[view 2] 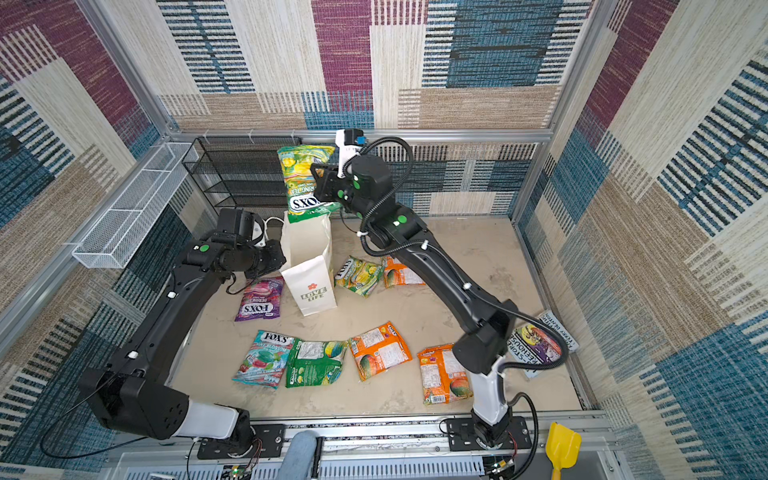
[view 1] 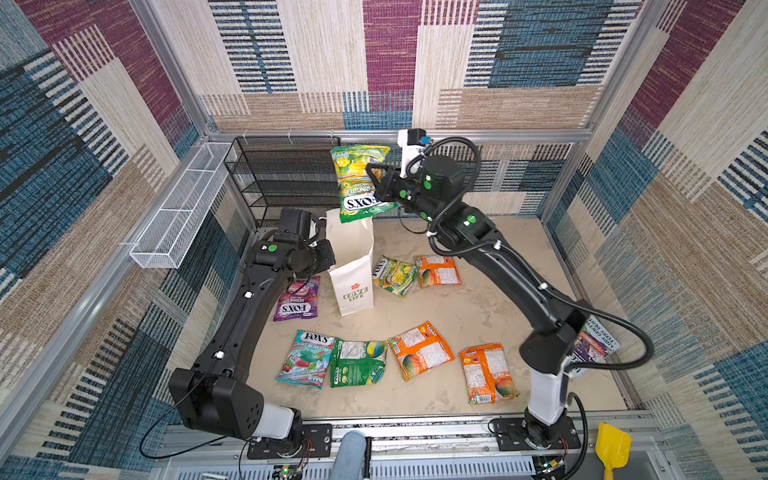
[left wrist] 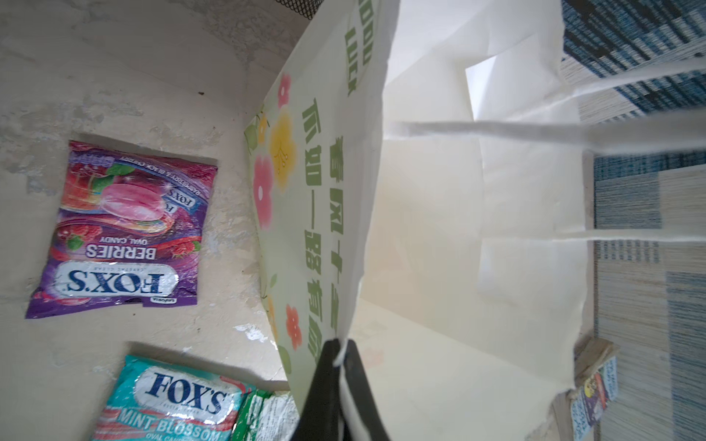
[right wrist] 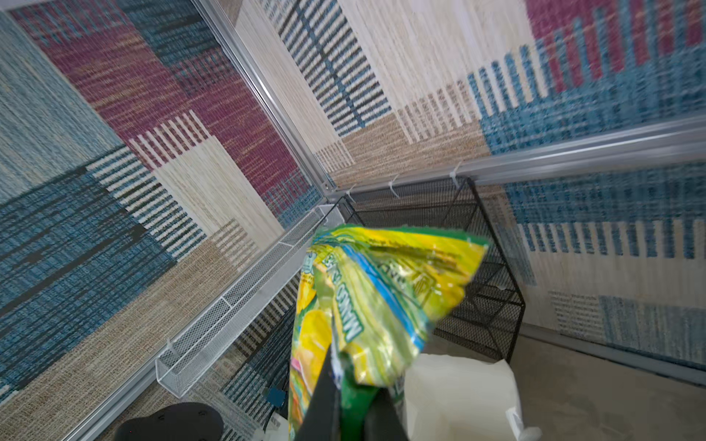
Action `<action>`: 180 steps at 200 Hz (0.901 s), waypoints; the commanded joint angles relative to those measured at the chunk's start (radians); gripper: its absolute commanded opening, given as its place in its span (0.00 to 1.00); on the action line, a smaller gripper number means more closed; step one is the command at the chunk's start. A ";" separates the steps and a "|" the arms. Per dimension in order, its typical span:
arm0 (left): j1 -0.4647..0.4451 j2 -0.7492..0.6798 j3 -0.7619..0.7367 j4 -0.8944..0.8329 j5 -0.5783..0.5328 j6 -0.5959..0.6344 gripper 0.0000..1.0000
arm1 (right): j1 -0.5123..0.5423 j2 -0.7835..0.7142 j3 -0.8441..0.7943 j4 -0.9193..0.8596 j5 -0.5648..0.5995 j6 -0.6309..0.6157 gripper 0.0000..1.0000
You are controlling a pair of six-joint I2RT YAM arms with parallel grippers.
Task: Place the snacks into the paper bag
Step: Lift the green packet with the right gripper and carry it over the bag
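- White wire basket: fixed along the left wall, raised off the surface.
- Black mesh rack: back left corner, behind the bag.
- Left tool: pinched together on the top rim of the paper bag, at its left side.
- Purple Berries packet: flat, just left of the bag, partly under the left arm.
- Paper bag: upright, mouth open, left of centre, "LOVE LIFE" face toward the front.
- Teal Mint Blossom packet: flat, front row, edge touching the green packet beside it.
- Held yellow-green packet: in the air, hanging logo-down over the bag's mouth, lower edge still above the rim; not inside.
- Right tool: clamped on that packet's right edge.
- Second yellow-green packet: flat, just right of the bag, just beside the back orange packet.
- Middle orange packet: front row, tilted, right of the green one.
- Front orange packet: further right, near the right arm's base.
- Magazine: far right edge, partly behind the right arm.
- Yellow scoop: off the surface, front right.
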 commanded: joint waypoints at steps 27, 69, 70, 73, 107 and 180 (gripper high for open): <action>0.025 -0.013 -0.044 0.077 0.052 -0.076 0.00 | 0.052 0.252 0.356 -0.237 0.196 0.000 0.00; 0.041 -0.030 -0.058 0.086 0.057 -0.092 0.00 | 0.071 0.156 0.078 -0.159 0.296 -0.038 0.00; 0.042 -0.030 -0.057 0.086 0.057 -0.092 0.00 | 0.072 0.157 0.079 -0.164 0.298 -0.040 0.00; 0.042 -0.031 -0.057 0.087 0.057 -0.093 0.00 | 0.073 0.160 0.081 -0.173 0.307 -0.043 0.00; 0.052 -0.029 -0.061 0.095 0.078 -0.096 0.00 | 0.079 0.197 0.107 -0.238 0.324 -0.075 0.00; 0.062 -0.022 -0.060 0.100 0.084 -0.091 0.00 | 0.111 0.202 0.085 -0.271 0.339 -0.085 0.02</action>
